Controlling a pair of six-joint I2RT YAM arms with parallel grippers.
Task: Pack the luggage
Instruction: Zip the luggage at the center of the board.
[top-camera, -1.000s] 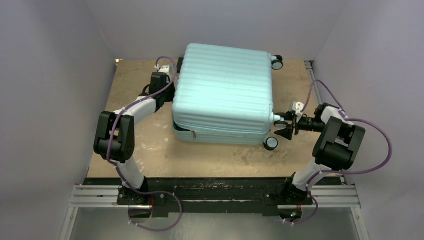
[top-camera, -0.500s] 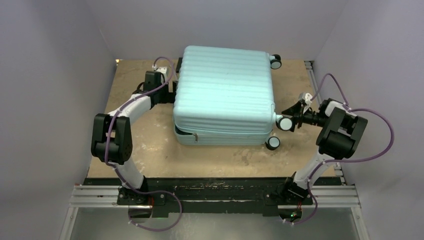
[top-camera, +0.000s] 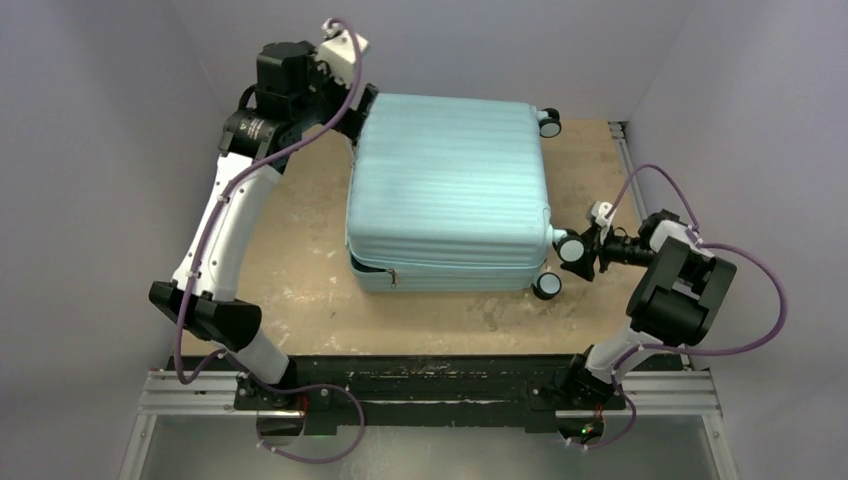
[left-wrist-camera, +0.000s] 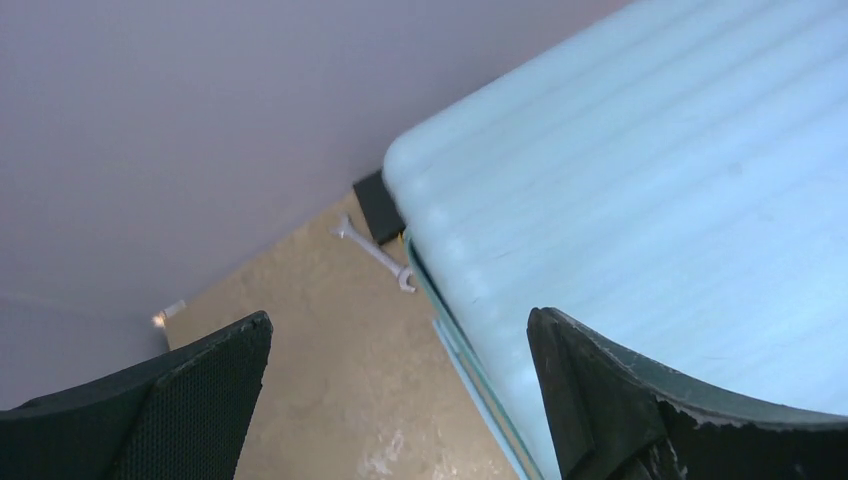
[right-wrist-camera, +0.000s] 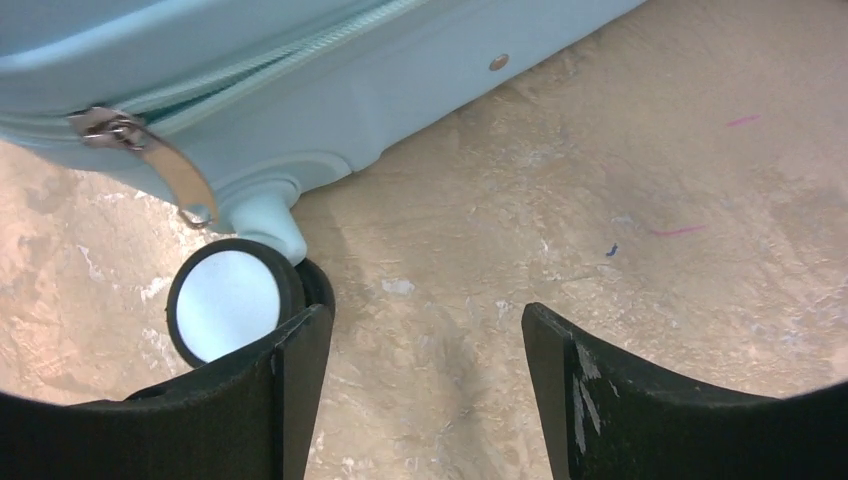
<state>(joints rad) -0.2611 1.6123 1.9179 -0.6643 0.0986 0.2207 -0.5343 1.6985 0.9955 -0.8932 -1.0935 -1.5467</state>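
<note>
Lilac walls (top-camera: 100, 150) box a scuffed tan tabletop (top-camera: 300, 270) holding the luggage (top-camera: 450, 190).

Matt ribbed plastic luggage (top-camera: 450, 190); shiny metal zipper pull (right-wrist-camera: 160, 168); rough mottled table (top-camera: 290, 240).

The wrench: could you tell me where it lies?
Left wrist view: the wrench lies on the table at the far left corner of the luggage, beside a black block.

Noted luggage (left-wrist-camera: 640, 200) cropped at wrist-view edges. Found black item (left-wrist-camera: 377, 203) half hidden behind luggage corner; unidentifiable. Found wheel (right-wrist-camera: 225, 305) under luggage partly covered by finger (right-wrist-camera: 255, 405).
</note>
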